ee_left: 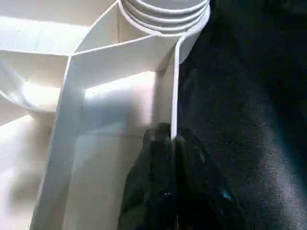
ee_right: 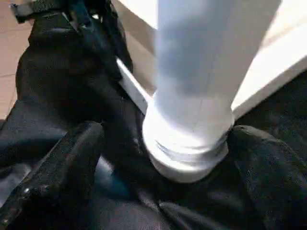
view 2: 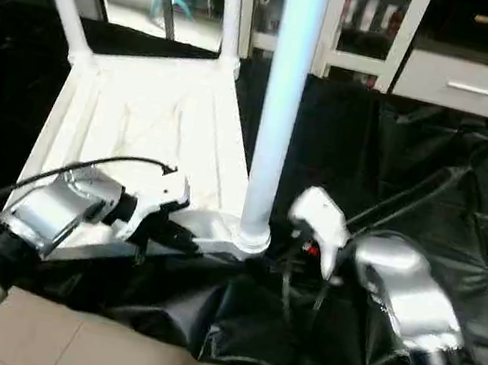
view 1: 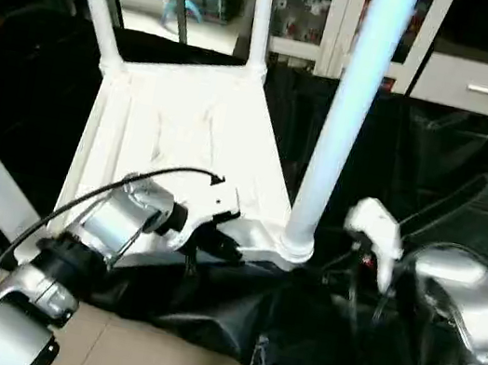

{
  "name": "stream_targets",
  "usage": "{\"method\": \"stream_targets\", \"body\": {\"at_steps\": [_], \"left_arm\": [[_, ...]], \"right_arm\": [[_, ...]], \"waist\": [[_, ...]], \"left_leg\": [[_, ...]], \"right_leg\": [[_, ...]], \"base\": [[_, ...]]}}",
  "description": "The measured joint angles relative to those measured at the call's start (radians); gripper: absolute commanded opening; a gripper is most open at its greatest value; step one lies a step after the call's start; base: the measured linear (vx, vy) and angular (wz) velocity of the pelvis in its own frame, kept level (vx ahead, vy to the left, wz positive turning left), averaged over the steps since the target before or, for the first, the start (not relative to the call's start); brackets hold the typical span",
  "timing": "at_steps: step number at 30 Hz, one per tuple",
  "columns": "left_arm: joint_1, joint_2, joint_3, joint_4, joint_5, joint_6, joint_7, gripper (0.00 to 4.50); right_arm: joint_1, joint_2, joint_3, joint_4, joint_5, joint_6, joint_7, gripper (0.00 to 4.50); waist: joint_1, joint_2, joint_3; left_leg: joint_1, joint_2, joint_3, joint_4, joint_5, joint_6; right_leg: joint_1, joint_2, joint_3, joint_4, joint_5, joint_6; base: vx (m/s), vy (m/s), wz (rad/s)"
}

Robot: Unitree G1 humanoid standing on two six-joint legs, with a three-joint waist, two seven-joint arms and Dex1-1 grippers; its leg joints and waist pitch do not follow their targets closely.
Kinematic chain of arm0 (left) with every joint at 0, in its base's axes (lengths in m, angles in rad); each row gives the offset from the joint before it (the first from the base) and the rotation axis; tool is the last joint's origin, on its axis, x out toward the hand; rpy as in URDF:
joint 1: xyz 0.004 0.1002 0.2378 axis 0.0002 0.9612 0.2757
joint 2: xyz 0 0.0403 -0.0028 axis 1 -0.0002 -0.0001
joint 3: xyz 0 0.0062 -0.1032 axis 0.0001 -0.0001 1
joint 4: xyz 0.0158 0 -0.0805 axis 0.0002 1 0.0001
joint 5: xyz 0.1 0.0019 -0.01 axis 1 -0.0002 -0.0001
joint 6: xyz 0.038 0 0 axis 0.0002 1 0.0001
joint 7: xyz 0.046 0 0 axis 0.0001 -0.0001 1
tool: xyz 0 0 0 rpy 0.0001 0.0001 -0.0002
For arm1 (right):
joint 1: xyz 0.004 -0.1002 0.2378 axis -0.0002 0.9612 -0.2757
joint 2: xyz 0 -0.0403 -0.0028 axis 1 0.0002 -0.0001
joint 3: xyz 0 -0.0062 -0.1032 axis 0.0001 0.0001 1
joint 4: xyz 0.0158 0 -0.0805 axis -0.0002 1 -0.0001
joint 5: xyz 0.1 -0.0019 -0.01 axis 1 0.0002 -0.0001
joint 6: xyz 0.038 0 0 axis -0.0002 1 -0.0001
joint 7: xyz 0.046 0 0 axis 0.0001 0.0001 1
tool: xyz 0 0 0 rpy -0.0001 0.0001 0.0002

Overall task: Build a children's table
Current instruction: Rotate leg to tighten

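floor [view 1: 147, 355]: beige tiles, lower left of frame
black sheet [view 1: 434, 178]: crumpled, spread over floor, centre to right
children's table [view 1: 188, 125]: upside down on the sheet, centre left, white ribbed underside up, legs upright in corner sockets

- The tabletop [view 1: 186, 135] looks like smooth white plastic with a soft sheen.
- The leg [view 1: 346, 115] is a glossy, smooth white tube.
- The black sheet [view 1: 434, 178] is thin, creased and shiny.
- The forearms [view 2: 404, 296] look like brushed silver metal.
- The floor [view 1: 147, 359] is matt beige tile.
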State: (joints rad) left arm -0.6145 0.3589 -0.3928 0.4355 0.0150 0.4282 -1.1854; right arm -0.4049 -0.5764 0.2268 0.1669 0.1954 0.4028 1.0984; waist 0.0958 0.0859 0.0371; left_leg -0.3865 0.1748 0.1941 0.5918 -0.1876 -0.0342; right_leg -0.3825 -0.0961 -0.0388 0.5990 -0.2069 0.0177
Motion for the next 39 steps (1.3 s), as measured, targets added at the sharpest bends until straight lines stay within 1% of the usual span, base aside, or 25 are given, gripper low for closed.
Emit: {"method": "stream_targets", "body": {"at_steps": [2, 7, 9, 10, 12, 14, 17, 18, 19, 22, 25, 28, 30, 31, 33, 36, 39], "left_arm": [[0.007, 0.007, 0.0, -0.013, -0.001, 0.003, -0.001, 0.0], [0.017, 0.015, -0.002, -0.047, 0.0, 0.026, -0.002, 0.0], [0.017, 0.014, -0.004, -0.048, 0.0, 0.026, -0.003, 0.0], [0.017, 0.014, -0.005, -0.048, 0.0, 0.027, -0.003, 0.0], [0.017, 0.014, -0.005, -0.049, 0.0, 0.028, -0.003, 0.0], [0.017, 0.014, -0.005, -0.049, 0.0, 0.03, -0.003, 0.0], [0.017, 0.013, -0.005, -0.051, 0.0, 0.036, -0.002, 0.0], [0.017, 0.013, -0.005, -0.051, 0.0, 0.037, -0.002, 0.0], [0.017, 0.014, -0.005, -0.052, 0.0, 0.038, -0.002, 0.0], [0.024, 0.018, -0.007, -0.066, 0.0, 0.045, -0.003, 0.0], [0.031, 0.024, -0.007, -0.075, -0.001, 0.045, -0.003, 0.0], [0.035, 0.027, -0.006, -0.079, -0.002, 0.046, -0.006, 0.0], [0.035, 0.027, -0.006, -0.078, -0.002, 0.047, -0.006, 0.0], [0.035, 0.026, -0.005, -0.076, -0.002, 0.048, -0.006, 0.0], [0.033, 0.021, 0.002, -0.067, -0.003, 0.051, -0.006, 0.0], [0.021, -0.016, 0.032, -0.018, -0.002, 0.052, 0.052, 0.0], [-0.002, -0.078, 0.073, 0.047, -0.001, 0.052, 0.151, 0.0]], "right_arm": [[-0.022, 0.028, 0.006, 0.029, -0.006, -0.014, -0.008, 4.46], [-0.062, 0.086, 0.02, 0.091, -0.015, -0.058, -0.039, 4.46], [-0.068, 0.089, 0.02, 0.098, -0.019, -0.064, -0.045, 4.46], [-0.072, 0.09, 0.021, 0.11, -0.026, -0.069, -0.044, 4.29], [-0.073, 0.09, 0.021, 0.123, -0.038, -0.073, -0.041, 4.29], [-0.073, 0.09, 0.022, 0.124, -0.039, -0.081, -0.032, 3.94], [-0.073, 0.09, 0.03, 0.126, -0.039, -0.091, -0.018, 3.89], [-0.073, 0.089, 0.033, 0.129, -0.04, -0.096, -0.015, 3.81], [-0.073, 0.09, 0.037, 0.133, -0.042, -0.102, -0.011, 3.53], [-0.075, 0.09, 0.037, 0.143, -0.047, -0.11, -0.009, 3.49], [-0.075, 0.091, 0.038, 0.146, -0.049, -0.109, -0.004, 3.08], [-0.076, 0.092, 0.038, 0.146, -0.048, -0.108, -0.003, 2.99], [-0.076, 0.094, 0.037, 0.146, -0.048, -0.106, -0.005, 2.69], [-0.076, 0.096, 0.037, 0.146, -0.048, -0.102, -0.007, 2.68], [-0.076, 0.106, 0.033, 0.147, -0.048, -0.094, -0.021, 2.63], [-0.076, 0.171, -0.001, 0.181, -0.057, -0.081, -0.133, 2.58], [-0.086, 0.228, -0.047, 0.236, -0.076, -0.08, -0.285, 2.57]], "waist": [[-0.003, -0.001, 0.0], [-0.002, -0.001, 0.0], [-0.001, -0.001, 0.0], [-0.001, -0.001, 0.0], [-0.001, -0.001, 0.0], [-0.002, -0.001, -0.001], [-0.001, -0.001, -0.001], [-0.001, -0.002, -0.001], [-0.001, -0.002, -0.001], [-0.001, -0.002, -0.001], [-0.002, -0.002, -0.001], [-0.004, -0.002, -0.001], [-0.005, -0.002, -0.001], [-0.006, -0.002, -0.001], [-0.007, -0.001, -0.001], [-0.012, -0.001, -0.002], [-0.025, -0.002, -0.001]], "left_leg": [[0.0, 0.0, 0.0, 0.0, 0.0, 0.0], [-0.002, 0.0, 0.0, 0.0, 0.001, 0.002], [-0.002, 0.0, 0.0, 0.0, 0.001, 0.002], [-0.002, 0.0, 0.0, 0.0, 0.001, 0.002], [-0.002, 0.0, 0.001, 0.001, 0.001, 0.002], [-0.002, 0.0, 0.0, 0.001, 0.001, 0.002], [-0.002, 0.0, 0.0, 0.001, 0.001, 0.002], [-0.002, 0.0, 0.0, 0.001, 0.001, 0.002], [-0.002, 0.0, 0.0, 0.002, 0.001, 0.002], [-0.002, 0.0, 0.0, 0.002, 0.001, 0.002], [-0.002, 0.0, 0.0, 0.002, 0.002, 0.005], [-0.001, 0.0, 0.0, 0.002, 0.002, 0.005], [-0.001, 0.001, 0.0, 0.003, 0.002, 0.005], [-0.001, 0.001, 0.0, 0.003, 0.002, 0.005], [-0.001, 0.001, 0.0, 0.003, 0.002, 0.004], [0.002, 0.001, 0.0, 0.006, 0.0, 0.0], [0.005, 0.0, 0.0, 0.009, 0.0, 0.0]], "right_leg": [[0.0, 0.0, 0.0, 0.0, 0.0, 0.0], [-0.002, 0.0, -0.001, 0.0, 0.0, 0.0], [-0.002, 0.0, -0.001, 0.0, 0.0, 0.0], [-0.001, 0.0, -0.001, 0.0, 0.0, 0.0], [-0.001, 0.0, -0.001, 0.0, 0.0, 0.0], [-0.001, 0.0, -0.001, 0.001, 0.0, 0.0], [-0.001, 0.0, -0.001, 0.001, 0.0, 0.0], [-0.001, 0.0, -0.001, 0.002, 0.0, 0.0], [-0.001, 0.0, -0.001, 0.002, 0.0, 0.0], [-0.001, 0.0, -0.001, 0.002, 0.0, 0.0], [-0.001, 0.0, -0.001, 0.002, 0.0, 0.0], [-0.001, 0.0, -0.001, 0.002, 0.0, 0.0], [-0.001, 0.0, 0.0, 0.003, 0.0, 0.0], [-0.001, 0.0, 0.0, 0.003, 0.0, 0.0], [-0.001, 0.0, 0.0, 0.003, 0.0, 0.0], [0.0, 0.0, 0.001, 0.008, 0.0, 0.0], [0.002, 0.0, 0.003, 0.011, 0.002, -0.003]], "base": [[0.0, 0.0, 0.0], [0.0, 0.0, 0.0], [0.0, 0.0, 0.0], [0.0, 0.0, 0.0], [0.0, 0.0, 0.0], [0.0, 0.0, 0.0], [0.0, 0.0, 0.0], [0.0, 0.0, 0.0], [0.0, 0.0, 0.0], [0.0, 0.0, 0.0], [0.0, 0.0, 0.0], [0.0, 0.0, 0.0], [0.0, 0.0, 0.0], [0.0, 0.0, 0.0], [0.0, 0.0, 0.0], [0.0, 0.0, 0.0], [0.0, 0.0, 0.0]]}}
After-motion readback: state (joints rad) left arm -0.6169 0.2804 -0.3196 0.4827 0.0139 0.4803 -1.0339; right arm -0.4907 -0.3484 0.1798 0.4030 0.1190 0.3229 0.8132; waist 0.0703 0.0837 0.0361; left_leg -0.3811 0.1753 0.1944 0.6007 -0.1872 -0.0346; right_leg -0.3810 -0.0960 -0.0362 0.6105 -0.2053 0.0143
